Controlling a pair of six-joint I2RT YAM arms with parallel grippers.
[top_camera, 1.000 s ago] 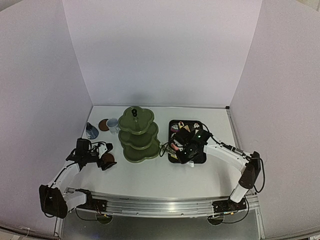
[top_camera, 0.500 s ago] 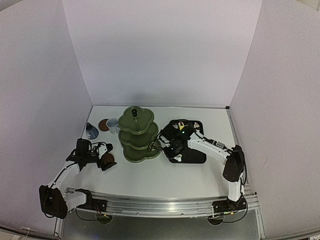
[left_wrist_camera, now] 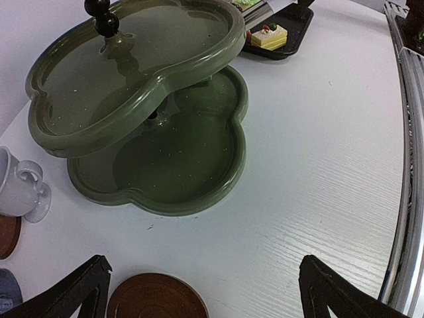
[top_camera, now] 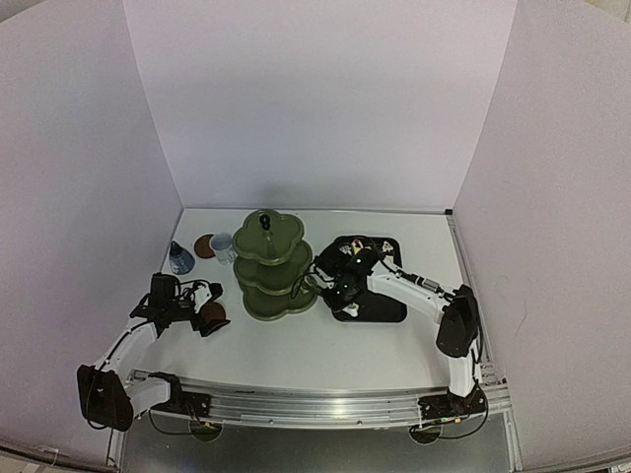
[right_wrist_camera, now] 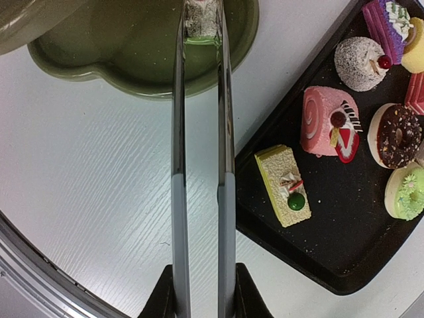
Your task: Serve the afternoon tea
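- The overhead view shows the whole white desk (top_camera: 325,345): an olive-green three-tier stand (top_camera: 274,261) in the middle and a black tray (top_camera: 386,310) just to its right.
- The right claw (right_wrist_camera: 201,295) is clamped shut around thin metal tongs (right_wrist_camera: 177,165).
- Only the right wrist view shows the tongs' tips, which pinch a small pale cake (right_wrist_camera: 201,18) over the stand's lowest tier. Whether it touches the tier cannot be told.
- The tongs' long axis runs straight away from the claw, pointing at the stand.
- The same view shows a yellow slab cake (right_wrist_camera: 283,185) lying diagonally on the tray, with a pink roll (right_wrist_camera: 324,122) beside it.
- Only the left wrist view shows the left claw (left_wrist_camera: 204,268) spread wide and empty, with a brown coaster (left_wrist_camera: 157,299) below it. A white mug (left_wrist_camera: 20,189) stands left of the stand.
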